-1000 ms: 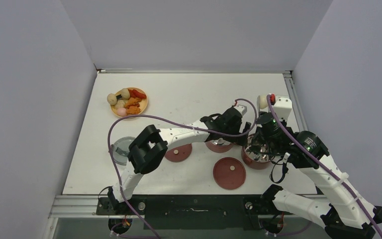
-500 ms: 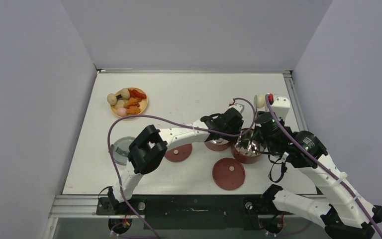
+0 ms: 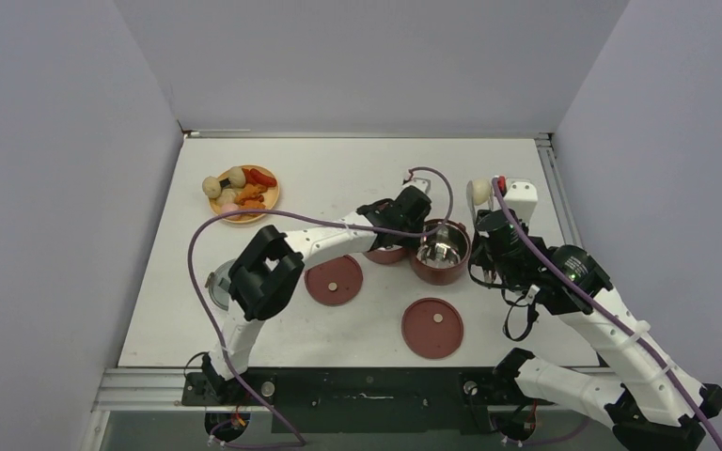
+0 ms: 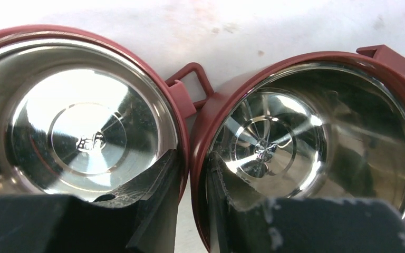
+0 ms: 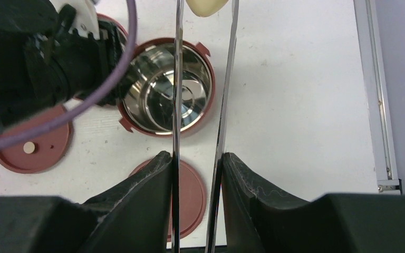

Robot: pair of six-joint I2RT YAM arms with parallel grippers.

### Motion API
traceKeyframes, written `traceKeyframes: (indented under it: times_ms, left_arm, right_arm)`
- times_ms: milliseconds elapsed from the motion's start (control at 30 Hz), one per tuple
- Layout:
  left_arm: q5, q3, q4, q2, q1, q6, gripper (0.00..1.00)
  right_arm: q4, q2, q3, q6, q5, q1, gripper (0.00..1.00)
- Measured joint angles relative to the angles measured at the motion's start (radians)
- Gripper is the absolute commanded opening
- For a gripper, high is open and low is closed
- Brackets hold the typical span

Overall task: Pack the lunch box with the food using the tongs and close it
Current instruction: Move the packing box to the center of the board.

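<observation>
Two open maroon lunch box containers stand rim to rim, the left container (image 3: pixel 385 252) (image 4: pixel 84 132) and the right container (image 3: pixel 440 252) (image 4: pixel 316 142). My left gripper (image 3: pixel 415 242) (image 4: pixel 192 158) straddles their touching walls, one finger inside each, shut on both rims. My right gripper (image 3: pixel 491 237) (image 5: pixel 196 158) is shut on the silver tongs (image 5: pixel 176 79), whose tips pinch a whitish egg-like piece (image 3: pixel 478 193) (image 5: pixel 205 6) in the air beyond the right container (image 5: pixel 166 95). The rest of the food (image 3: pixel 249 193) lies on a yellow plate (image 3: pixel 274 199) at the far left.
Two flat maroon lids lie on the table, one (image 3: pixel 334 280) (image 5: pixel 29 147) left of centre, one (image 3: pixel 432 327) (image 5: pixel 190 195) near the front. A grey translucent lid (image 3: pixel 216 287) sits partly under the left arm. Grey walls enclose the table.
My left gripper has closed over the two rims and moved left and back, and both containers have slid with it. The right gripper with tongs and egg stayed nearly in place.
</observation>
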Motion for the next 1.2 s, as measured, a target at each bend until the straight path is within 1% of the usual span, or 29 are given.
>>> traceKeyframes:
  times_ms: [200, 367, 433, 533, 600, 633, 733, 900, 1067, 1200]
  left_arm:
    - [-0.013, -0.063, 0.031, -0.037, 0.108, -0.020, 0.22]
    - [-0.032, -0.074, 0.041, -0.044, 0.190, -0.049, 0.22]
    - [-0.031, -0.074, 0.046, -0.044, 0.217, -0.058, 0.24]
    - [-0.031, -0.074, 0.049, -0.044, 0.243, -0.071, 0.33]
    - [-0.026, -0.073, 0.049, -0.044, 0.250, -0.076, 0.44]
    - [-0.023, -0.073, 0.047, -0.044, 0.251, -0.075, 0.48]
    - [-0.013, -0.070, 0.044, -0.044, 0.250, -0.075, 0.56]
    - [0.010, -0.045, 0.029, -0.044, 0.246, -0.066, 0.72]
    - [0.034, -0.036, 0.000, -0.087, 0.254, -0.038, 0.75]
    - [0.064, -0.085, -0.003, -0.199, 0.291, -0.016, 0.76]
  right_arm:
    - [0.047, 0.000, -0.034, -0.026, -0.061, 0.000, 0.28]
    - [0.098, 0.000, -0.080, -0.052, -0.151, 0.000, 0.27]
    - [0.120, 0.000, -0.097, -0.060, -0.187, 0.000, 0.27]
    - [0.172, 0.000, -0.123, -0.073, -0.237, 0.000, 0.27]
    - [0.213, 0.005, -0.144, -0.077, -0.269, 0.000, 0.27]
    - [0.232, 0.011, -0.153, -0.079, -0.284, 0.000, 0.27]
    - [0.285, 0.041, -0.171, -0.083, -0.315, 0.000, 0.27]
    - [0.358, 0.088, -0.171, -0.093, -0.324, 0.000, 0.28]
    - [0.392, 0.125, -0.171, -0.093, -0.322, -0.008, 0.28]
    - [0.402, 0.141, -0.171, -0.093, -0.320, -0.024, 0.29]
